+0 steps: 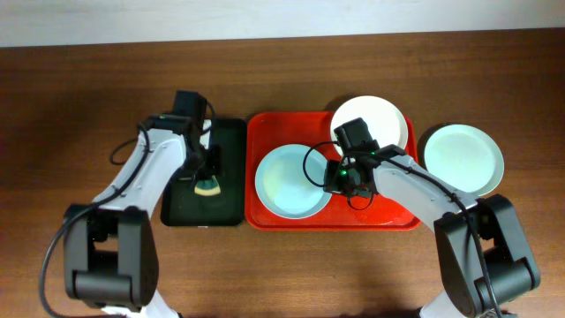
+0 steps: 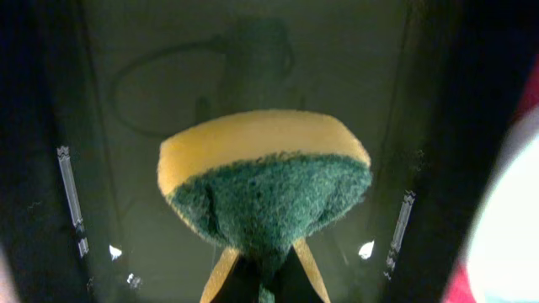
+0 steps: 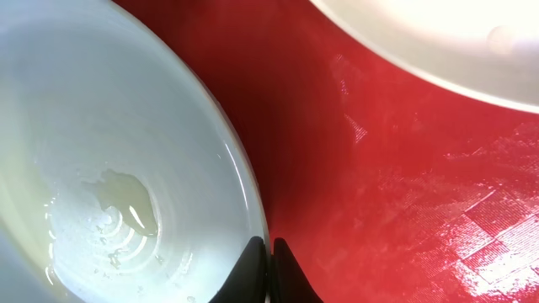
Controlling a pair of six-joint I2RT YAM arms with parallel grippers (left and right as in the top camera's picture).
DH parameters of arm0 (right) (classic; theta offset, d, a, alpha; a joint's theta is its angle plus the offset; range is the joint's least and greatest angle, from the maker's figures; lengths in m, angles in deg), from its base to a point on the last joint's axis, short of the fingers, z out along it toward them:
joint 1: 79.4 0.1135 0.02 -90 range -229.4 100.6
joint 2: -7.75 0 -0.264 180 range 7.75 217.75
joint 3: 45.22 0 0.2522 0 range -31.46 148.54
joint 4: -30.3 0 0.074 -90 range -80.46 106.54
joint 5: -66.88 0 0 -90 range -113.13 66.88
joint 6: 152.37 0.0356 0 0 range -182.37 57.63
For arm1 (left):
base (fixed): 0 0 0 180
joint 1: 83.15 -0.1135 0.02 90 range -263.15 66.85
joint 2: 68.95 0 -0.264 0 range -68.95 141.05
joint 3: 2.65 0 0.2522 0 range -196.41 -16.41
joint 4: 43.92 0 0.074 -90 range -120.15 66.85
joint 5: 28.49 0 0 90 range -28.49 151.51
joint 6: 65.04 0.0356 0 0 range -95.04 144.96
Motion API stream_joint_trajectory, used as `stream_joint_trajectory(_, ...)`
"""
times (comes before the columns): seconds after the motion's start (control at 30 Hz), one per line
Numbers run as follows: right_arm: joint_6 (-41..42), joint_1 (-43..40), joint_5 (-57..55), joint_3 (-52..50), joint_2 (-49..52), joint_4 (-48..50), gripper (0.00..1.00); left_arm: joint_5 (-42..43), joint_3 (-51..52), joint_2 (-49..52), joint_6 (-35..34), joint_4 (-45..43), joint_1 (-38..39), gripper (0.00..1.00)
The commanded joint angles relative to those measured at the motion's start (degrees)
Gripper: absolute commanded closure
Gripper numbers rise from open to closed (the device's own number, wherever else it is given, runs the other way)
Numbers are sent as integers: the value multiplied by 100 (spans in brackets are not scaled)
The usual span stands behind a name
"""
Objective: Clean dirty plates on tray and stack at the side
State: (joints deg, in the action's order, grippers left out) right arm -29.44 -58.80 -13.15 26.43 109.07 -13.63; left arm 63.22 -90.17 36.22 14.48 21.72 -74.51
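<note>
overhead: right gripper (image 1: pixel 346 179) covers the right rim of the pale blue-green round shallow plate (image 1: pixel 284 184). right wrist: white round plate (image 3: pixel 438 34) cut off at top edge. left wrist: yellow-and-green scouring sponge (image 2: pixel 265 181) — lower tip hidden inside left gripper (image 2: pixel 263 273); edges dark, blurred.
</note>
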Motion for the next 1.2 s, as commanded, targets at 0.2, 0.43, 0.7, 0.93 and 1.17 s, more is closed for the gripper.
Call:
stream_joint_trajectory(0.2, -13, -4, -59, -52, 33, -44, 94, -17, 59, 216, 76, -103, -4, 67)
stream_joint_trajectory(0.43, -11, -2, -164, -52, 33, -46, 73, 92, -1517, -367, -44, 859, -358, 41)
stream_joint_trajectory(0.7, -9, 2, -166, -90, 33, -39, 78, 90, -2208, -1250, -1071, 999, -1379, 0)
stream_joint_trajectory(0.93, -4, 2, -162, -216, 33, 175, 81, 83, -2208, -1283, -1071, 1093, -1519, 1)
stream_joint_trajectory(1.17, 162, -184, 487, 142, 20, -260, 96, 85, -2208, -1283, -1071, 1093, -1519, 1)
